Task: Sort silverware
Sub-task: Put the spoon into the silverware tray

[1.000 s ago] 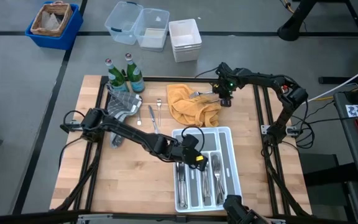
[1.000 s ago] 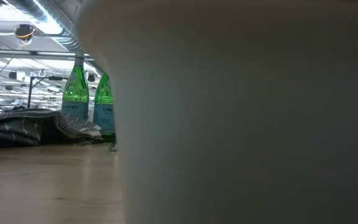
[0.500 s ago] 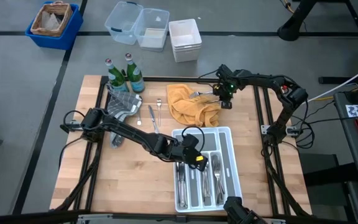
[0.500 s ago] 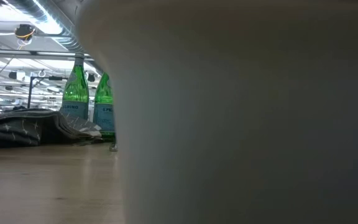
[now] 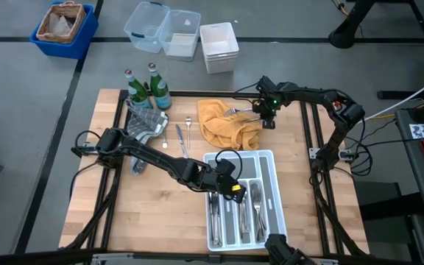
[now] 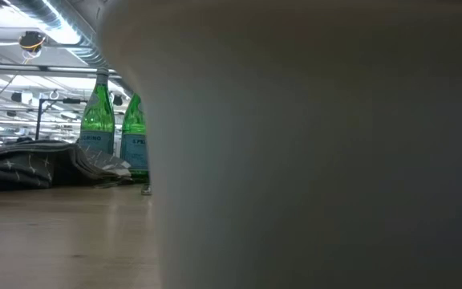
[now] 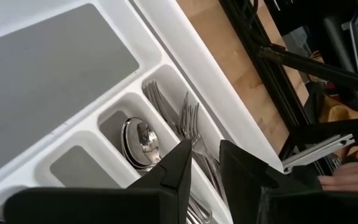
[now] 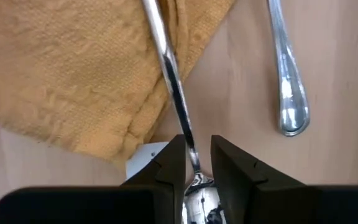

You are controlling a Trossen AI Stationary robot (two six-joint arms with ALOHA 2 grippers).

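Silverware scattered in three places. Most of it already in the white tray (image 5: 271, 158) near the front edge of the tabletop (image 5: 109, 221): forks (image 7: 191, 124) and spoons (image 7: 140, 140) in neighbouring compartments in the left wrist view, a wide grey-floored compartment beside them bare. One fork (image 5: 235, 112) lying on the yellow cloth (image 5: 223, 125) toward the back of the tabletop, a spoon's slim handle (image 8: 169, 81) running off the cloth edge, its neck between the narrowly parted fingers of the right tool (image 8: 197, 171). The fork's handle end (image 8: 288, 74) flat on the wood just beside it, not touching. A spoon (image 5: 188, 125) and a second piece (image 5: 178, 136) loose on the wood between the cloth and a grey patterned cloth (image 5: 144, 125).

Left tool (image 7: 205, 168) poised over the tray above the fork and spoon compartments, fingers a small gap apart, nothing between them.

Two green bottles (image 5: 147, 90) upright at the back left corner, touching the grey cloth. Beyond the tabletop, on the floor: a blue bin (image 5: 63, 29), clear tubs (image 5: 162, 29), a white container (image 5: 219, 46). Low view mostly blocked by a pale wall close to the lens; only the bottles (image 6: 103, 120) and the grey cloth (image 6: 30, 164) visible past it.
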